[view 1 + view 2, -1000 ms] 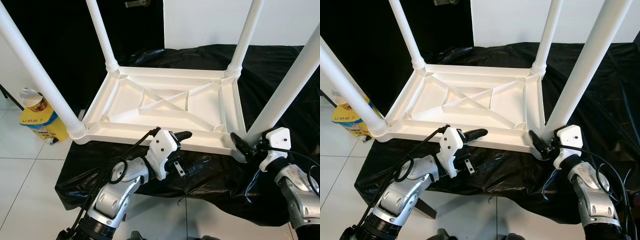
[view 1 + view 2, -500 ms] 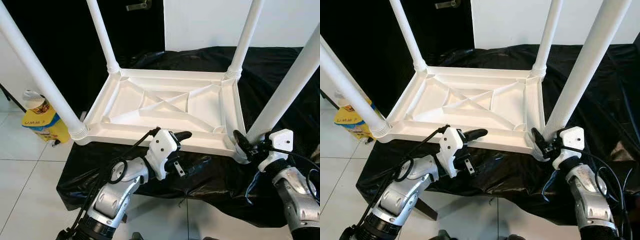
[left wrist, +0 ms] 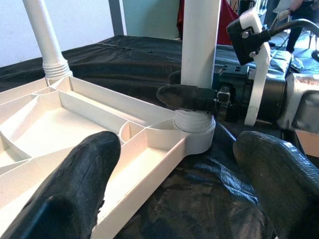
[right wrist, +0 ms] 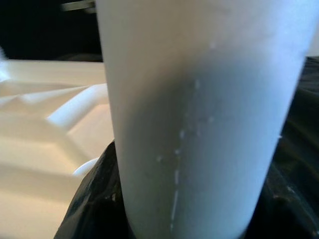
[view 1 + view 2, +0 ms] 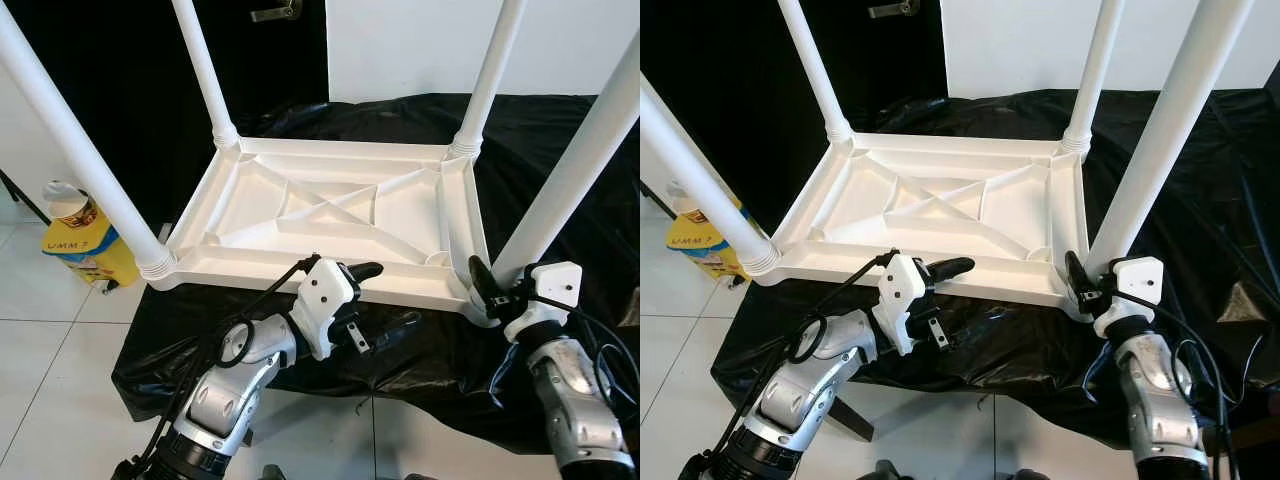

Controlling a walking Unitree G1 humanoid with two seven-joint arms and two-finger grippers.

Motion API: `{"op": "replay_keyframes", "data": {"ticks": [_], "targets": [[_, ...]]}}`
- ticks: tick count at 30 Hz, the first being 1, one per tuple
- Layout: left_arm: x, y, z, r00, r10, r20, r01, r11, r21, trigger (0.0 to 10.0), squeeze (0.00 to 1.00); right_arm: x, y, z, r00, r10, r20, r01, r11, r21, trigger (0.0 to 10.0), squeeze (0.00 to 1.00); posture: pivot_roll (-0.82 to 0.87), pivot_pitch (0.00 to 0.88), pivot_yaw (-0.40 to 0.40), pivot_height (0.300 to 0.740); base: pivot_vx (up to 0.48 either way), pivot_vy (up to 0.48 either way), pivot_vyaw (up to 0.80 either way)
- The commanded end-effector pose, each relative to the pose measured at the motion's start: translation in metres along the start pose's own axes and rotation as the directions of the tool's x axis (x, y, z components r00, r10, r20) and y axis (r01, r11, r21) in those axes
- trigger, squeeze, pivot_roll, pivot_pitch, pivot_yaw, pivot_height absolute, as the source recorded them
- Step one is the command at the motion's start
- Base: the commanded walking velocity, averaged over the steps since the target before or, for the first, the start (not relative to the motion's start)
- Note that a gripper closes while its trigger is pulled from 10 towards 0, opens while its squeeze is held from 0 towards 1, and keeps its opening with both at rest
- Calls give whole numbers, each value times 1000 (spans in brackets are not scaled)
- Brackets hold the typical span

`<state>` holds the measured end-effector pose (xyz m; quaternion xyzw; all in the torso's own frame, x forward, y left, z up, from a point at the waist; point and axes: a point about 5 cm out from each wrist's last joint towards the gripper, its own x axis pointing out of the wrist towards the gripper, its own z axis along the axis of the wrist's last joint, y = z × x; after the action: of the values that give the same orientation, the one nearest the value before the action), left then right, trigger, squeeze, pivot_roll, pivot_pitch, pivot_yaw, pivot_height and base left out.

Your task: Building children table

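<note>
Upturned table [image 5: 330, 210] on sheet [image 5: 560, 150] — left end effector [image 5: 385, 300] before its near edge; box [image 5: 85, 245] left.

A white table leg [image 4: 199, 114] stands upright, very close — pale ribbed tabletop underside [image 4: 45, 129] beside it.

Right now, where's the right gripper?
In the left eye view the right gripper is at the table's near right corner, closed around the base of the near right leg, just above the black sheet.
</note>
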<state>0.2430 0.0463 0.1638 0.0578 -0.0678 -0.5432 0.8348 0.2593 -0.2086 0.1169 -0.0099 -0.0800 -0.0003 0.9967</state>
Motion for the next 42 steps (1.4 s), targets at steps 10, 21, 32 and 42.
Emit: {"op": "replay_keyframes", "data": {"ticks": [10,21,32,42], "targets": [[-1,3,0,999,34,2,-34,999,6,10000,0,-11,14,-23,956,-264,-130,271,962,40,10000,0,25,78,49,740,0,0,0],[-2,2,0,999,35,4,-35,999,0,10000,0,-9,31,-18,952,-280,-123,290,955,66,10000,0,24,82,47,740,0,0,0],[0,0,0,999,35,7,-35,999,-5,10000,0,-7,29,-12,956,-277,-95,283,958,51,10000,0,16,84,42,740,0,0,0],[0,1,-1,999,36,7,-36,999,-6,10000,0,-6,27,-11,954,-285,-89,289,957,32,10000,796,11,77,39,740,0,0,0]]}}
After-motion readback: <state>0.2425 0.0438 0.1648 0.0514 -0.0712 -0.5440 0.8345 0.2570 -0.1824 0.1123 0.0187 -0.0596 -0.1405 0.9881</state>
